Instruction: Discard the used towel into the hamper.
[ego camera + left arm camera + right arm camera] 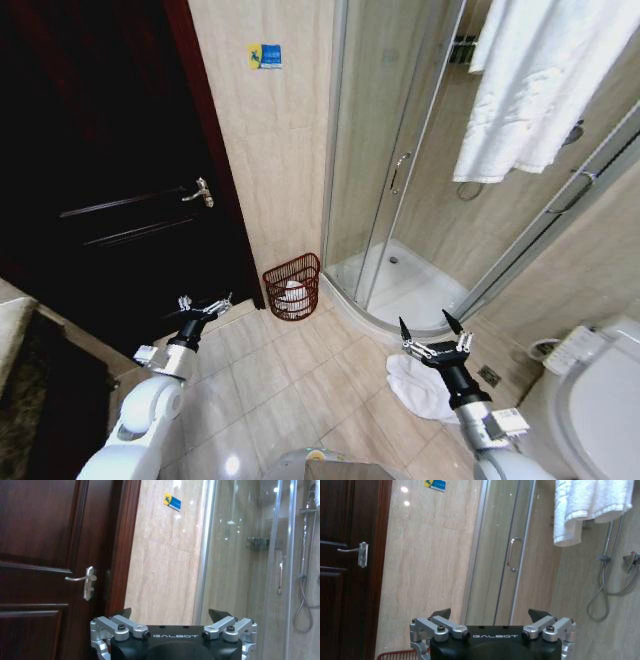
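A white towel [412,386] lies crumpled on the tiled floor beside the shower's curved base. My right gripper [427,323] is held high above the floor, open and holding nothing; its fingers also stand apart in the right wrist view [491,614]. The hamper [291,287], a reddish-brown open-weave basket, stands against the wall between the door and the shower, with something white inside. Its rim [395,654] shows low in the right wrist view. My left gripper [206,300] is raised left of the hamper, open and empty, and faces the wall between the door and the shower in the left wrist view [171,614].
A dark wooden door [110,180] with a lever handle [200,191] stands at the left. The glass shower enclosure [400,170] rises behind, with another white towel [535,80] hanging over it. A toilet [600,400] sits at the right. Bare tiles lie between towel and hamper.
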You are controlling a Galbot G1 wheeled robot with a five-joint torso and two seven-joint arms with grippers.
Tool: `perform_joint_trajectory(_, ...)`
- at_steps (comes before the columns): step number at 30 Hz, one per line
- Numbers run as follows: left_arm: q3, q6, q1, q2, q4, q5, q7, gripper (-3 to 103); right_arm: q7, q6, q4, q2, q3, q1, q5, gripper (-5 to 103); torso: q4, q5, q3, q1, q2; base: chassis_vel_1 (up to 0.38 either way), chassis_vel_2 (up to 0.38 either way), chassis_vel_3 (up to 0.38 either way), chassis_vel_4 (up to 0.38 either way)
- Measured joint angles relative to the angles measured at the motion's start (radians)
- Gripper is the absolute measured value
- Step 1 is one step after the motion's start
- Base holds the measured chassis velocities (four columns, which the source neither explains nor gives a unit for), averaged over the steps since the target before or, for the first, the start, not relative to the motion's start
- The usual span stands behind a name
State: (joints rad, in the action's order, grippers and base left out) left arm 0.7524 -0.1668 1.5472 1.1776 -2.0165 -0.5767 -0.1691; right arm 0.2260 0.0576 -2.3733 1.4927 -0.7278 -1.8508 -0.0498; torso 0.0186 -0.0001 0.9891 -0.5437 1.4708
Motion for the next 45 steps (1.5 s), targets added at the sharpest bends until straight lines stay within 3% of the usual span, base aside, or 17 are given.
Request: perform_joint_trajectory(45, 0.000, 0.001, 0.004, 0.009, -0.007, 0.001, -0.006, 100, 0.003, 0.004, 0.005, -0.007, -0.009, -0.003, -0.008, 100, 0.0001, 0.0002, 0.000, 0.000, 0.000, -0.093, -0.096, 0.096, 0.097)
